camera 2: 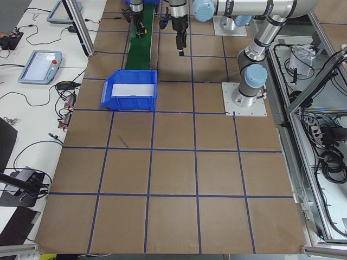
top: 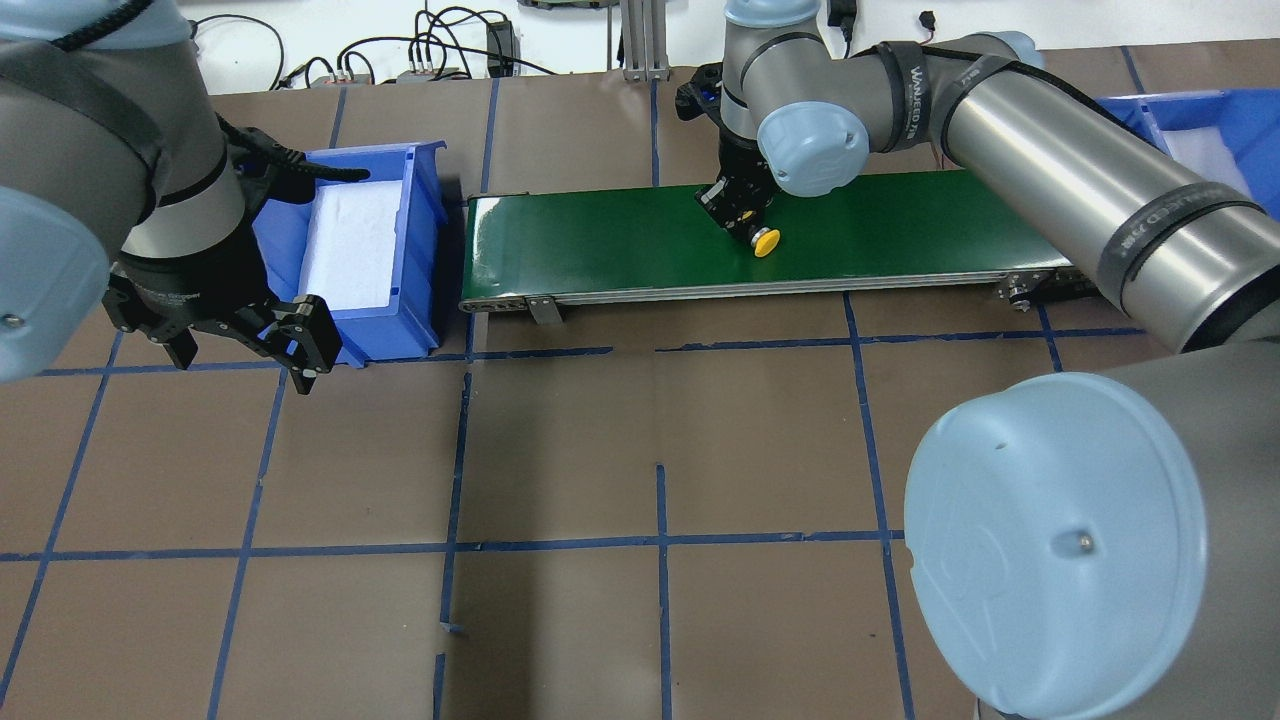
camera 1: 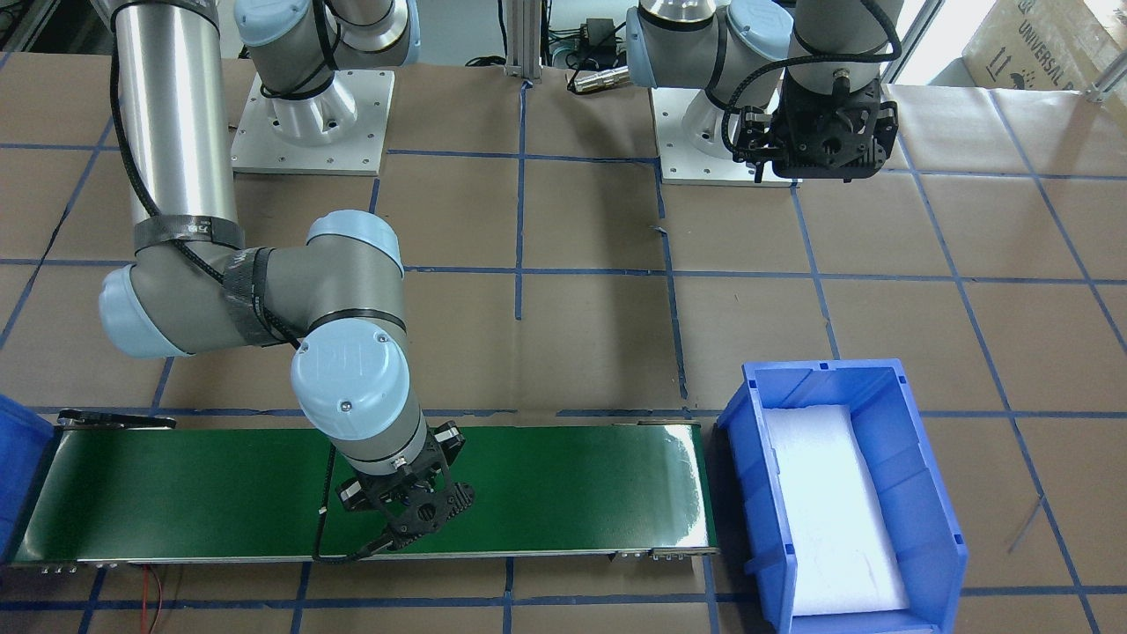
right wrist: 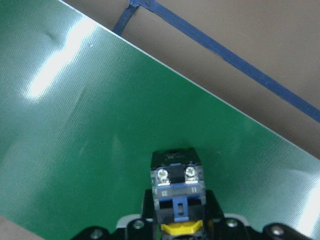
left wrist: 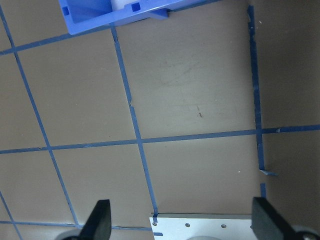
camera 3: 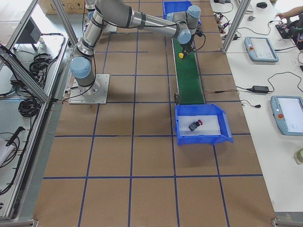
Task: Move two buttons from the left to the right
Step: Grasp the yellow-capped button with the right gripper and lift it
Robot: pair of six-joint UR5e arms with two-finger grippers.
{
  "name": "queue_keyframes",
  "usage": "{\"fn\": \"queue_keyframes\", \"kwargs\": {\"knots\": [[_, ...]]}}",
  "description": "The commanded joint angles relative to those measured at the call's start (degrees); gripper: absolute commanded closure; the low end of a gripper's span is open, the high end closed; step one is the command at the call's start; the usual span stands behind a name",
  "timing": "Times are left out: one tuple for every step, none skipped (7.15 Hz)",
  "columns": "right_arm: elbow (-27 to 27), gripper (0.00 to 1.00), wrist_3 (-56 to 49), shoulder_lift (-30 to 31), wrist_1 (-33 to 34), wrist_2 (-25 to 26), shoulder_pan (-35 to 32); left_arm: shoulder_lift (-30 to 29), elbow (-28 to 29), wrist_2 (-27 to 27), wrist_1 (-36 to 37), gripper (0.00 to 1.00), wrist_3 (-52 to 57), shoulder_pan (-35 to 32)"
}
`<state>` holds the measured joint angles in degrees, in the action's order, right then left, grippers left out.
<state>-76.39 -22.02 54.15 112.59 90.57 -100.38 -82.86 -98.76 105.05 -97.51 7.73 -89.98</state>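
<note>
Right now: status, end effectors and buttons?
Left end effector open, empty. Right end effector shut on yellow-capped push-button over green conveyor belt. Red-capped push-button in blue plastic bin at robot's right.

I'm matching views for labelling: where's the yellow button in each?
Overhead: yellow button upper centre.
Front: hidden by right gripper.
Exterior left: too small to tell.
Exterior right: top centre.
Left wrist: absent.
Right wrist: bottom centre.
Landmark: green belt.
</note>
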Motion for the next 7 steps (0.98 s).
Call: {"fn": "queue_keyframes", "kwargs": {"knots": [[0.8,0.92,-1.09,0.86,-2.44,1.79,1.41,0.07,-0.37,0.15,-0.32,0.0,-0.08,-0.02],[1.15,0.92,-2.49,2.87,-4.64,3.02,4.81,-0.11,-0.64,0.41,-0.4,0.0,0.01,-0.02],[1.33,0.92,-5.2,5.15,-7.27,3.12,9.63,-0.02,-0.29,0.07,-0.49,0.0,0.1,0.24],[1.33,0.92,-8.97,7.09,-9.56,3.03,14.73,0.42,-0.2,-0.2,-0.49,0.0,0.18,0.5],[1.25,0.92,-12.32,8.33,-10.89,3.12,20.0,-0.36,-0.2,-0.37,-0.41,0.0,0.19,0.77],[1.24,0.92,-17.48,8.95,-11.16,3.21,25.18,-0.98,0.06,-0.37,0.12,0.0,0.45,1.12],[1.24,0.92,-21.8,9.65,-11.25,3.21,30.02,-0.55,0.06,-0.37,-0.23,0.0,0.54,1.73]]}}
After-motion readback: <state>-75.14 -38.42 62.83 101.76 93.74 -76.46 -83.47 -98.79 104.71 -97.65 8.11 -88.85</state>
